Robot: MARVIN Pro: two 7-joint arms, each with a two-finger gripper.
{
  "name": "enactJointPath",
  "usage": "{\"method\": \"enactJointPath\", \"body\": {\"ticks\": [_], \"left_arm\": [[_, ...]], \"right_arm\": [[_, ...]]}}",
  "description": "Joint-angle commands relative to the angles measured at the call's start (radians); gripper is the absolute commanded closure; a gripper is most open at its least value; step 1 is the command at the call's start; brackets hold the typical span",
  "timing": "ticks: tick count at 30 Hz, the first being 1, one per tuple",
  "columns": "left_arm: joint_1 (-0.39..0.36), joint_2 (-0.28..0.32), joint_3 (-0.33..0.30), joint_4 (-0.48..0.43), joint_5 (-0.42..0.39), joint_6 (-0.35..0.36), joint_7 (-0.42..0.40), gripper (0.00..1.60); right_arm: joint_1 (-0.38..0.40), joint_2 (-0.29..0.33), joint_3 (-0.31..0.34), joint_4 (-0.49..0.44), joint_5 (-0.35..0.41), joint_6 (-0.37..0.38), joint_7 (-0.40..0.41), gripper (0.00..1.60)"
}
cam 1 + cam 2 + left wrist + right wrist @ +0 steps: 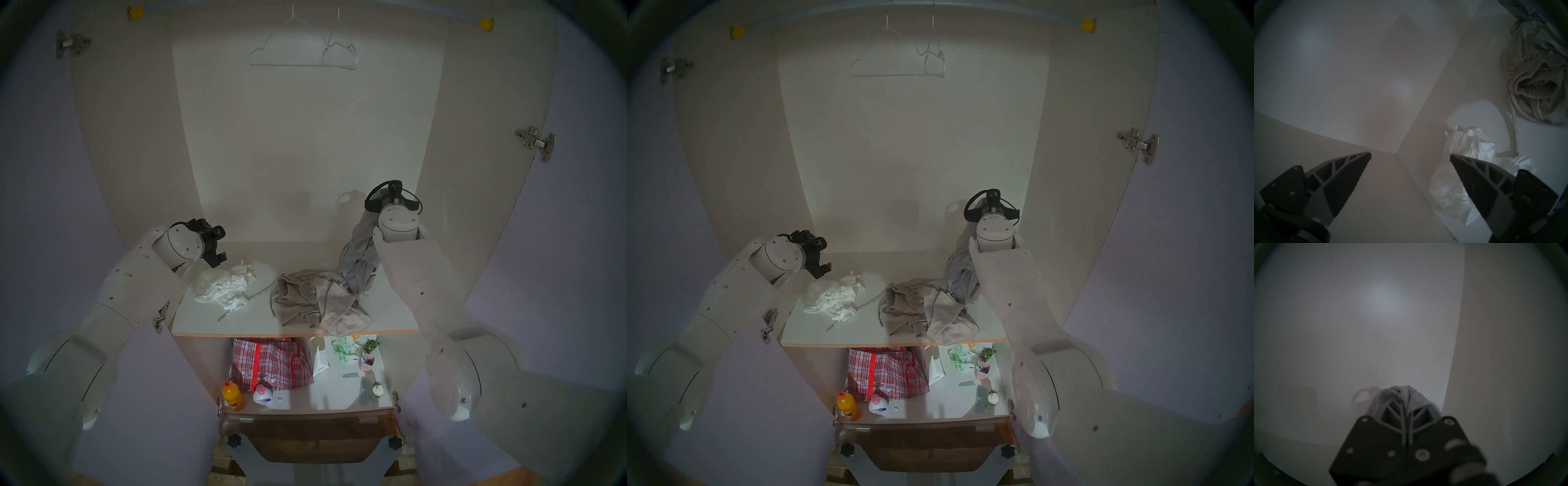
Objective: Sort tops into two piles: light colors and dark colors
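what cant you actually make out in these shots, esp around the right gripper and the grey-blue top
- Right gripper: hidden behind its own wrist in both head views; only the right wrist view shows it shut on the grey-blue top.
- Grey-blue top's hanging length: cut off below the fingers in the right wrist view; partly covered by the right forearm in the head views.
- Whether its lower end touches the beige-taupe knit: folds overlap, cannot tell.
- Small items on the lower shelf: too small and dim.

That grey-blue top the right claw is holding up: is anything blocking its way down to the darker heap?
Nothing visible does. The grey-blue top hangs from the right gripper with its lower end already on the beige-taupe knit; only open air lies between.
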Motion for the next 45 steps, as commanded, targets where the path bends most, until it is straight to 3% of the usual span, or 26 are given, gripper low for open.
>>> {"method": "enactJointPath", "body": {"ticks": [1,12,16,21,23,24,27,29,36,37,38,39,40,45], "left_arm": [[-0.033,0.0,-0.013,-0.02,-0.002,-0.002,0.001,0.0],[-0.033,0.0,-0.013,-0.02,-0.003,-0.002,0.001,0.0],[-0.033,0.001,-0.013,-0.021,-0.003,-0.002,0.0,0.0],[-0.033,0.001,-0.013,-0.021,-0.003,-0.002,0.0,0.0],[-0.033,0.001,-0.013,-0.021,-0.003,-0.002,0.0,0.0],[-0.033,0.001,-0.013,-0.021,-0.003,-0.002,0.0,0.0],[-0.033,0.001,-0.013,-0.021,-0.003,-0.002,0.0,0.0],[-0.033,0.001,-0.013,-0.021,-0.003,-0.002,0.0,0.0],[-0.033,0.0,-0.013,-0.02,-0.002,-0.002,0.001,0.0],[-0.033,0.0,-0.013,-0.02,-0.002,-0.002,0.001,0.0],[-0.033,0.0,-0.013,-0.02,-0.002,-0.002,0.001,0.0],[-0.033,0.0,-0.012,-0.02,-0.002,-0.002,0.001,0.0],[-0.033,0.0,-0.012,-0.02,-0.002,-0.002,0.001,0.0],[-0.032,0.0,-0.012,-0.019,-0.002,-0.003,0.003,0.0]], "right_arm": [[0.053,0.022,0.029,0.022,0.006,-0.087,-0.021,1.6],[0.098,0.073,0.067,0.139,-0.011,-0.14,-0.062,1.6],[0.119,0.078,0.103,0.216,0.017,-0.109,-0.056,1.6],[0.08,0.071,0.112,0.215,0.003,-0.123,-0.09,1.6],[0.093,0.064,0.125,0.246,0.014,-0.092,-0.101,1.6],[0.11,0.053,0.153,0.271,0.046,-0.04,-0.107,1.6],[0.124,0.052,0.167,0.301,0.057,-0.019,-0.098,1.6],[0.154,0.035,0.212,0.348,0.078,0.042,-0.119,1.6],[0.223,0.014,0.282,0.46,0.087,0.071,-0.176,1.6],[0.235,0.015,0.288,0.477,0.088,0.08,-0.181,1.49],[0.254,0.021,0.287,0.501,0.086,0.107,-0.179,1.49],[0.267,0.02,0.304,0.52,0.103,0.105,-0.175,0.36],[0.286,0.022,0.318,0.545,0.119,0.126,-0.167,0.0],[0.38,0.03,0.401,0.679,0.159,0.231,-0.263,0.0]]}}
